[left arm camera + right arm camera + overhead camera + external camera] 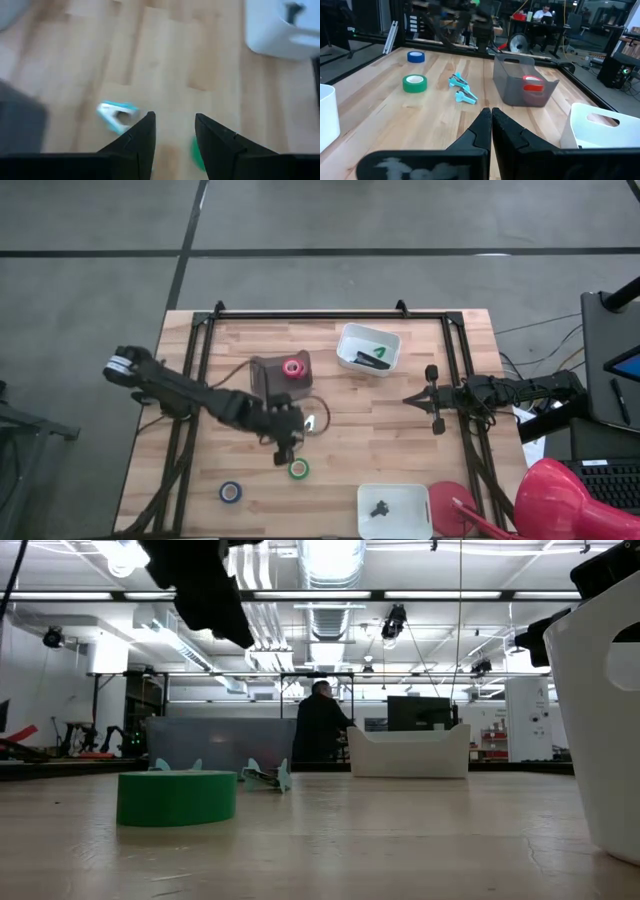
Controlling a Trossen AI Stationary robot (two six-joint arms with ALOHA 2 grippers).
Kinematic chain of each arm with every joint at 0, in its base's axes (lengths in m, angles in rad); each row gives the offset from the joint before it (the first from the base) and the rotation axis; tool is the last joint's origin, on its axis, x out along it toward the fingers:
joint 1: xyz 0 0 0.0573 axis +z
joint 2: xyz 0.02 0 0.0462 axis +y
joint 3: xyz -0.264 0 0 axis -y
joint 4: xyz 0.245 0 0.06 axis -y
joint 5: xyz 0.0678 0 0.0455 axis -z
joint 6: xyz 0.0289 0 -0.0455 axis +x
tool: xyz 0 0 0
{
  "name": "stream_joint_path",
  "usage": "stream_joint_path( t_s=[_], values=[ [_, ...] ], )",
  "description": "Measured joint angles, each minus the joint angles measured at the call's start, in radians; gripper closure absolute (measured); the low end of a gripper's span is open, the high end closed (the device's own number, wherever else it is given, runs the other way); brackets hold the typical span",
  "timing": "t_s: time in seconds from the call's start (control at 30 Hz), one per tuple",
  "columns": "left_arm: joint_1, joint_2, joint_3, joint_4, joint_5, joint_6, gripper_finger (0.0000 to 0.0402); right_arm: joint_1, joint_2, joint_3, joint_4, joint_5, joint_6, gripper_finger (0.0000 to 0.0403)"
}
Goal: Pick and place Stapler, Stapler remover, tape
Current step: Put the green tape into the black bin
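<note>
Left gripper [285, 442] hangs with its fingers parted and nothing between them, above bare wood between the light-blue stapler remover [314, 423] and the green tape roll [298, 468], likely so either can be taken next. Open table lies all around it, with the grey bin [268, 375] holding the red roll [292, 367] just beyond and the blue roll [230, 492] near the front edge. Right gripper [412, 399] waits pressed closed and empty at the right side, well apart.
</note>
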Motion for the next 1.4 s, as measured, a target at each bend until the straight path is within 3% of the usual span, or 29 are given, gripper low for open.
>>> stream_joint_path(
  t_s=[0.3,0.6,1.4],
  values=[
    [-0.097,0.108,0.000,0.066,-0.003,-0.048,0.0264,0.000,0.000,0.000,0.000,0.000,0.000,0.0394],
    [-0.107,0.191,0.000,0.071,0.006,-0.127,0.0264,0.000,0.000,0.000,0.000,0.000,0.000,0.0394],
    [-0.134,0.352,0.002,0.079,-0.012,-0.126,0.0274,0.000,0.000,0.000,0.000,0.000,0.001,0.0394]
  ],
)
